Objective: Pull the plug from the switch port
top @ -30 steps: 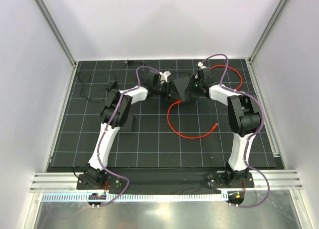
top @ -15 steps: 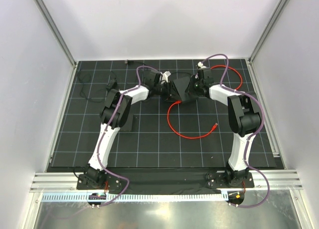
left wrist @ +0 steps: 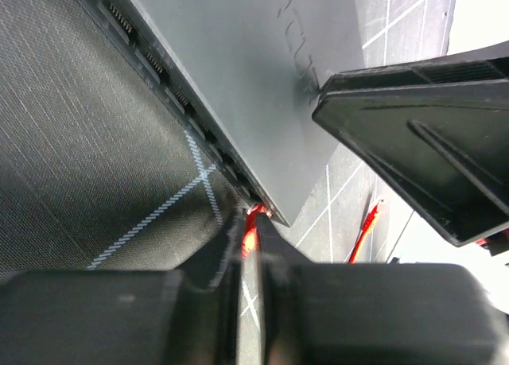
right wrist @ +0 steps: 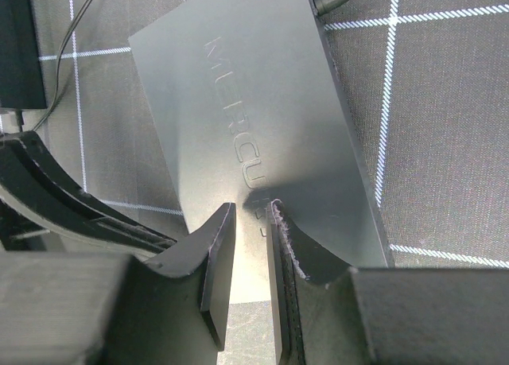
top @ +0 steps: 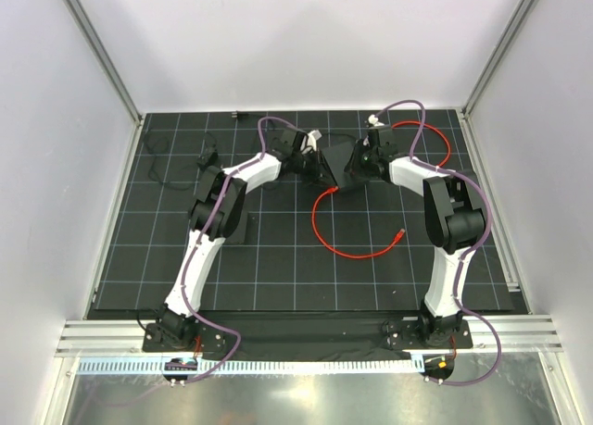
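Plug [left wrist: 253, 220] sits at the switch [left wrist: 238, 71] near corner, left fingers [left wrist: 231, 254] clamped on it; right fingers [right wrist: 219, 254] press the switch top, slightly apart.

dark grey switch [right wrist: 254, 126]; red cable [top: 357, 249] with a red plug [left wrist: 251, 231]; black counter [top: 278, 268] ruled with a white grid.

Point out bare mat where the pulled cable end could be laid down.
Free: the near-centre mat below the red cable loop, and the strip right of the right arm. Crowded: far middle, where both grippers meet the switch, and far left, strewn with thin black wires.
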Controlling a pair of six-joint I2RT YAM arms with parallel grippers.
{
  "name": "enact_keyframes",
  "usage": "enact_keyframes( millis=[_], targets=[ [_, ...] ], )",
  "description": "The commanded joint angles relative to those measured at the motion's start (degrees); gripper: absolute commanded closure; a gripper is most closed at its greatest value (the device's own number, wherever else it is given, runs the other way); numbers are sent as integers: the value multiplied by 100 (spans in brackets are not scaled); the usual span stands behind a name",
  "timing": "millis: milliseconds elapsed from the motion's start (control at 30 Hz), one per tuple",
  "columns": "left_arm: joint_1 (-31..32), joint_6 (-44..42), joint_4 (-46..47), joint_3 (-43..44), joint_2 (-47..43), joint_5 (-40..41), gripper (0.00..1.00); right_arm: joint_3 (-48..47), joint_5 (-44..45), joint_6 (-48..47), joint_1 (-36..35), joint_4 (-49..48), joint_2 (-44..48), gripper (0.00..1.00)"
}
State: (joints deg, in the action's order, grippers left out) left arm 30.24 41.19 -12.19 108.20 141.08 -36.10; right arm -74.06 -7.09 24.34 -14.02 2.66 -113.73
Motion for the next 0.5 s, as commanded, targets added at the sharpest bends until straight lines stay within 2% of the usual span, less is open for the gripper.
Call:
enact_keyframes(
  millis=[0, 67, 167, 300, 367, 467],
  targets=[
    [96, -155, -469, 17, 306, 235, 91, -108, 50, 27, 5, 183, -105, 70],
    [105, -129, -434, 17, 324, 235, 92, -100, 76, 27, 13, 174, -105, 70],
    [105, -155, -425, 25, 342, 174, 99, -117, 94, 18, 13, 200, -105, 70],
    [114, -260, -460, 43, 324, 33, 100, -135, 112, 36, 5, 218, -131, 70],
    [96, -401, -626, 17, 254, 330, 98, -143, 77, 53, 5, 218, -140, 70],
    [87, -585, -531, -132, -18, 603, 89, -152, 50, 45, 5, 227, -158, 70]
  ],
)
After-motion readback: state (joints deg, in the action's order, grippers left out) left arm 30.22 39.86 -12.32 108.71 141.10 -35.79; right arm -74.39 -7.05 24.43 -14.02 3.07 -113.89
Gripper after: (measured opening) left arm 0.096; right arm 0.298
